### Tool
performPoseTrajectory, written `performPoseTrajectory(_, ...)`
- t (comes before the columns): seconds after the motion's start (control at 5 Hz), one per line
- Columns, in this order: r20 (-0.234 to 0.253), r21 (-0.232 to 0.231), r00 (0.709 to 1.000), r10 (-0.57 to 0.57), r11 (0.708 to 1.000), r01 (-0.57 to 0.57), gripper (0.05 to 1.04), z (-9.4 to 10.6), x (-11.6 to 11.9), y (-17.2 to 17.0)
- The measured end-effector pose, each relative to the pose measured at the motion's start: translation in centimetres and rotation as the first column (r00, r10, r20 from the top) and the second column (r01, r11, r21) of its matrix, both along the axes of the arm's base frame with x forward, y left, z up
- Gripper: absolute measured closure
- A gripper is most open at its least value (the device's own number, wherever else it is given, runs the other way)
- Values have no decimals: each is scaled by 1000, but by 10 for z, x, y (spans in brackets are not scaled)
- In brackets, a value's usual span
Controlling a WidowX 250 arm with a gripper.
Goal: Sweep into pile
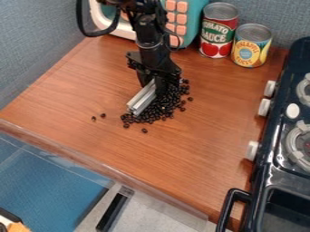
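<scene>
The black gripper (pixel 152 84) hangs over the worktop (pixel 200 145), left of its middle and towards the back edge. Its jaws are closed about the upper end of a grooved silver metal bar (pixel 142 99), one on each side. The bar slopes down towards the front left, its lower end at the left side of a heap of small dark beans (pixel 163 106). The heap spreads beneath and to the right of the jaws. Two beans lie apart to its left, one lies in front, and a few sit loose along its right side.

At the back edge stand a teal toy microwave (pixel 198 9) with orange buttons, an upright red can (pixel 218 28) and, just beside it on the right, a shorter yellow can (pixel 251 45). A dark toy stove (pixel 264 158) with white knobs runs along the right edge.
</scene>
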State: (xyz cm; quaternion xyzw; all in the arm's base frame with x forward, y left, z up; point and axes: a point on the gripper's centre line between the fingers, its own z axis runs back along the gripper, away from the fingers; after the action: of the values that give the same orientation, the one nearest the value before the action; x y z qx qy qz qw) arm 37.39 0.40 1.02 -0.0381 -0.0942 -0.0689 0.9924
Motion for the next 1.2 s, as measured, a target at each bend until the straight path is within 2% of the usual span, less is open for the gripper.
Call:
performPoseTrajectory(0.2, -18, -22, 999, -29, 999, 29, 705, 5, -9, -12)
performPoseTrajectory(0.4, 41, -25, 999, -15, 1000, 16, 704, 34, -6, 3)
performPoseTrajectory(0.6, 129, -14, 991, 48, 999, -46, 705, 70, -6, 38)
performPoseTrajectory(0.8, 181, 19, 983, 37, 999, -41, 705, 90, -6, 51)
performPoseTrajectory(1.0, 187, 77, 982, 18, 996, -33, 705, 93, -11, 76)
performPoseTrajectory(1.2, 153, 77, 985, 85, 992, -97, 705, 83, -29, 107)
